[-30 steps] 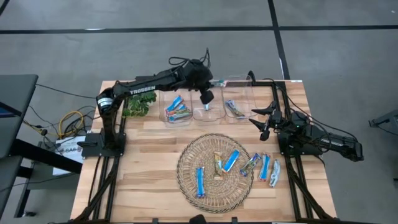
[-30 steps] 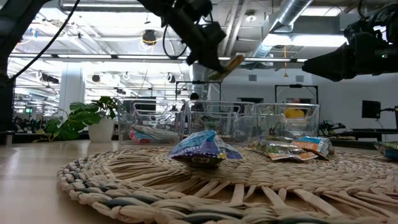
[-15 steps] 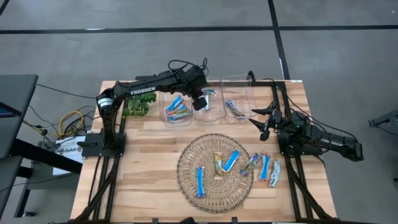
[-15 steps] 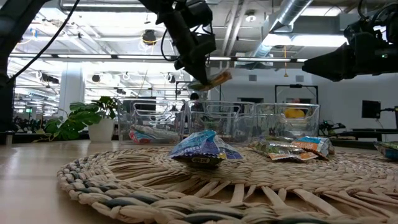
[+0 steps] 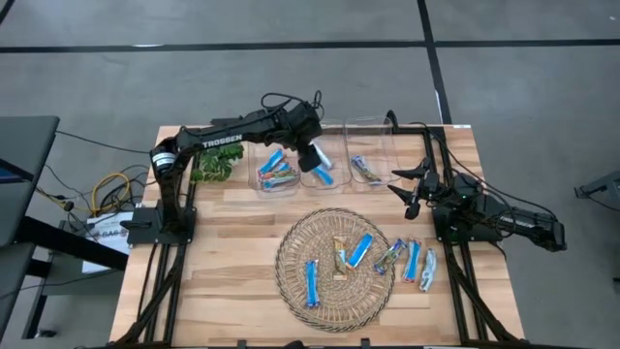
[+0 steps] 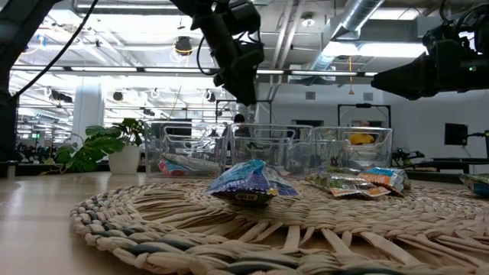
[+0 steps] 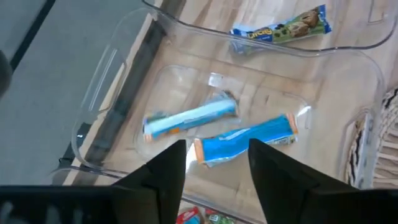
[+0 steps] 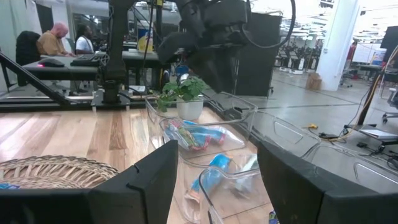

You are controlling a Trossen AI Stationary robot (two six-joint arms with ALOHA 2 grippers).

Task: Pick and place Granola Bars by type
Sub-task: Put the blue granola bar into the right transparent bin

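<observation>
Left gripper: as I hung over the middle bin, my left gripper had just opened, empty.
Below it: two blue bars, sorted by type.
Right gripper: my right gripper waited, parted.

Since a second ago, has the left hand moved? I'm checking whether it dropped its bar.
Yes. The left hand pulled back slightly over the middle bin and opened; two blue bars lie inside below it.

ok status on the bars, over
Left pincer open over middle bin, nothing held. Two blue bars in that bin. Right pincer open, idle beside right bin. Nothing in the way.
</observation>
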